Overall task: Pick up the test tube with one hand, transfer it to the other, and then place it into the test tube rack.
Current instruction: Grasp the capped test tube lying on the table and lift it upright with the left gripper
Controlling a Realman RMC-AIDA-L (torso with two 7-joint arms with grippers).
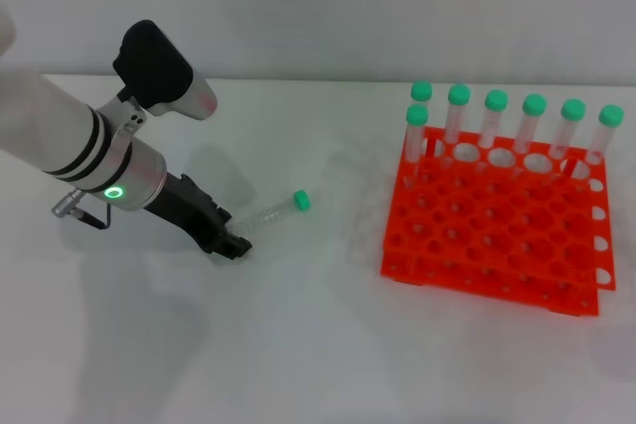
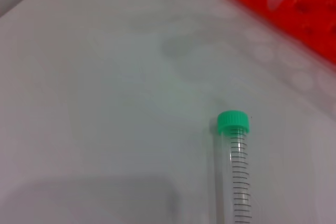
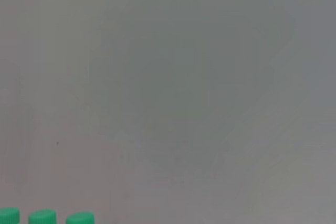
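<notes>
A lab bench: orange test tube rack [image 1: 497,235] holding capped tubes [image 1: 495,118].

The left arm reached forward and down, its black claw [image 1: 231,238] low at the tabletop [image 1: 298,345]. The right arm was out of sight.

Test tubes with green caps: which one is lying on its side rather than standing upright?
The test tube lying alone on the white table, at the left gripper. The seven other tubes stand upright in the orange test tube rack.
</notes>
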